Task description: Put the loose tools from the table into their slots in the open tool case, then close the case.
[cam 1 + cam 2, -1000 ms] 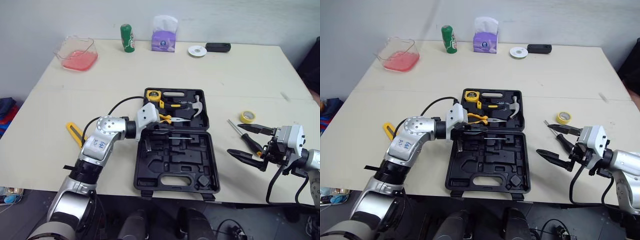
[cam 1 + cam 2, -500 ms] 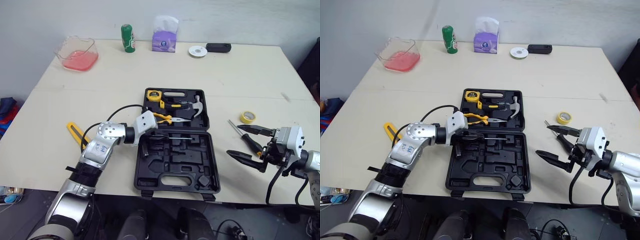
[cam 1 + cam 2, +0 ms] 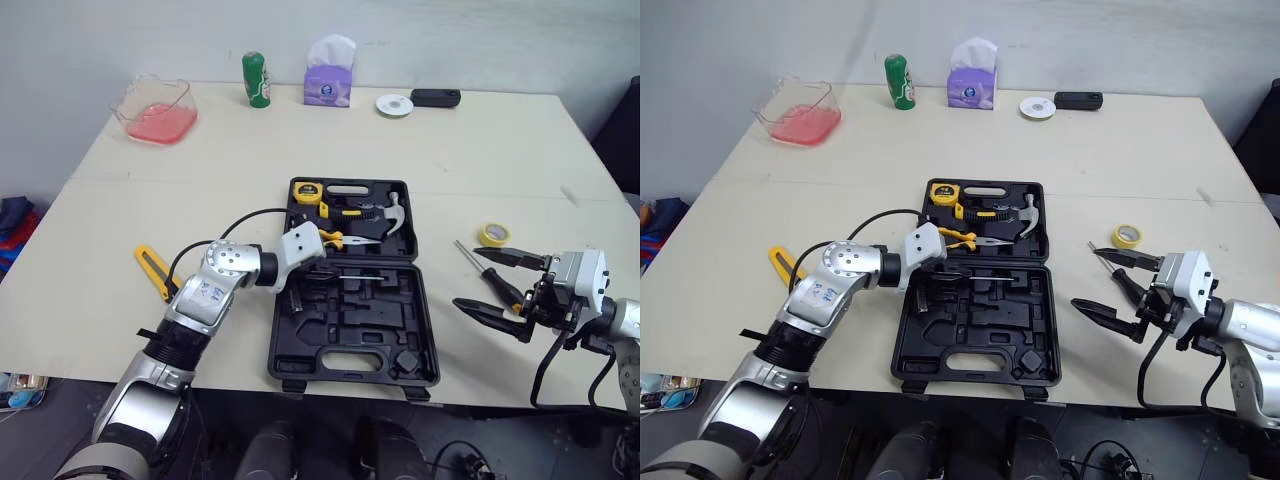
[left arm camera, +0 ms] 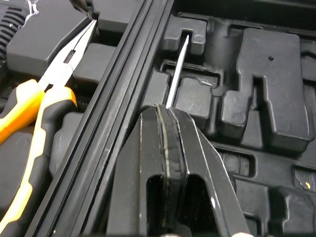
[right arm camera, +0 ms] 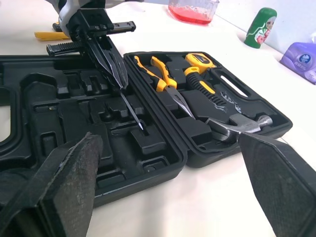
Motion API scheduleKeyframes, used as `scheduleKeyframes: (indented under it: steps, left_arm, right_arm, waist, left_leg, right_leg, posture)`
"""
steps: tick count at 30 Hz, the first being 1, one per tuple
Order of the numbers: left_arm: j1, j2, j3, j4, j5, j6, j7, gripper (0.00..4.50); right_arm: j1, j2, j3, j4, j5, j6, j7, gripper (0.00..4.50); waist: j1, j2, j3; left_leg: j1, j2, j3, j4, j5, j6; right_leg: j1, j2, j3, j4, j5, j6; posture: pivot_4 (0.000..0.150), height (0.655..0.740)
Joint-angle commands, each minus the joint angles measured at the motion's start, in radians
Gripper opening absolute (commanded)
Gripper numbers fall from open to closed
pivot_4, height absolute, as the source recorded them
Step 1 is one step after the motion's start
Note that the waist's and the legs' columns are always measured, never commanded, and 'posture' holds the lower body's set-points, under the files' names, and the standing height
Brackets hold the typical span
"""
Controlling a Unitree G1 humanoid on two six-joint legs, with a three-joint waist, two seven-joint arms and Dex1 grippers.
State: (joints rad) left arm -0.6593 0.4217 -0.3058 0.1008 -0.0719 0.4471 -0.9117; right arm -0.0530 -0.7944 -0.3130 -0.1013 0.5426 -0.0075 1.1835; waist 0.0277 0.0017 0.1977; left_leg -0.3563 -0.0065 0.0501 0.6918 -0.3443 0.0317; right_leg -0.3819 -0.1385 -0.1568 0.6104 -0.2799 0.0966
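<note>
**Over the case's near half, left gripper shut and pressing down on a tool**

At the middle of the table (image 3: 480,150) you have the tool case (image 3: 360,345) lying open and flat. Your left gripper (image 4: 164,116) reaches over its near half with both fingers pressed together, a thin metal shaft (image 4: 177,74) showing beyond their tips. The shaft's free end sits in a narrow slot of the moulded tray, close beside the hinge ridge. It is probably a screwdriver blade, but the fingers hide any handle. In the far half you can see the pliers (image 3: 335,238), the hammer (image 3: 392,215) and the tape measure (image 3: 306,190) seated in their recesses.

Your right gripper (image 3: 497,283) is near the table's front right edge, well apart from the case, with its fingers spread wide and holding nothing. A loose screwdriver (image 3: 485,268) lies on the table there, and from the head camera its black handle falls between those open fingers. A yellow tape roll (image 3: 494,234) lies just beyond it. A yellow tool (image 3: 152,268) lies on the table left of your left arm.
</note>
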Motion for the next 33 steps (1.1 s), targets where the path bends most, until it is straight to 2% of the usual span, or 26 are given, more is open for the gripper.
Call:
scheduleKeyframes:
  steps: [1,7,16,22,25,30,33]
  left_arm:
    - [0.043,0.007,-0.065,0.072,0.082,0.11,0.056,0.02]
    - [0.048,0.018,-0.096,0.076,0.087,0.057,0.053,0.02]
    - [0.034,0.03,0.03,0.03,-0.019,-0.2,-0.033,0.02]
    - [0.038,0.046,0.165,-0.047,-0.142,-0.227,-0.07,0.02]
    - [0.076,0.086,0.244,-0.112,-0.221,-0.218,-0.107,0.89]
    - [0.187,0.201,0.412,-0.181,-0.296,-0.223,-0.107,3.18]
    - [0.322,0.278,0.586,-0.215,-0.343,-0.216,-0.083,4.47]
  right_arm:
    - [-0.005,0.007,-0.007,-0.009,-0.001,-0.021,0.001,4.5]
    - [-0.008,0.014,-0.003,-0.004,-0.007,-0.023,0.001,4.5]
    - [-0.018,0.029,-0.023,0.016,0.024,-0.004,-0.016,4.5]
    - [-0.04,0.027,-0.062,0.052,0.036,0.007,-0.041,4.5]
    - [-0.06,0.011,-0.087,0.084,0.032,0.008,-0.057,4.5]
    - [-0.071,-0.033,-0.135,0.158,-0.003,0.003,-0.079,4.5]
    - [-0.062,-0.069,-0.182,0.222,-0.02,-0.028,-0.073,4.5]
  waist:
    - [-0.001,0.0,-0.002]
    - [-0.001,0.006,-0.015]
    - [-0.004,0.006,-0.015]
    - [-0.001,0.006,-0.012]
    - [-0.003,0.007,-0.011]
    - [-0.006,0.009,-0.009]
    - [-0.006,0.01,-0.009]
  left_leg:
    - [0.005,0.0,0.0,-0.001,0.0,0.0]
    - [0.007,0.001,-0.001,-0.002,-0.003,0.0]
    - [0.005,0.002,-0.001,-0.002,-0.003,0.0]
    - [0.003,0.001,-0.002,-0.002,-0.003,0.0]
    - [0.002,0.001,-0.002,-0.002,-0.004,0.0]
    - [0.003,0.002,-0.002,-0.003,-0.004,0.0]
    - [0.003,0.002,-0.002,-0.003,-0.004,0.0]
  right_leg:
    - [0.006,0.0,0.001,-0.002,0.0,0.0]
    - [0.008,-0.001,0.003,-0.004,0.0,0.0]
    - [0.006,0.0,0.003,-0.005,0.0,0.0]
    - [0.005,0.0,0.001,-0.007,0.0,0.0]
    - [0.005,0.0,0.001,-0.007,0.0,0.0]
    - [0.005,0.0,0.001,-0.007,0.0,0.0]
    - [0.005,-0.001,0.001,-0.008,0.0,0.0]
  posture:
    - [0.15,0.74]
    - [0.15,0.74]
    - [0.15,0.74]
    - [0.15,0.74]
    - [0.15,0.74]
    - [0.15,0.74]
    - [0.15,0.74]
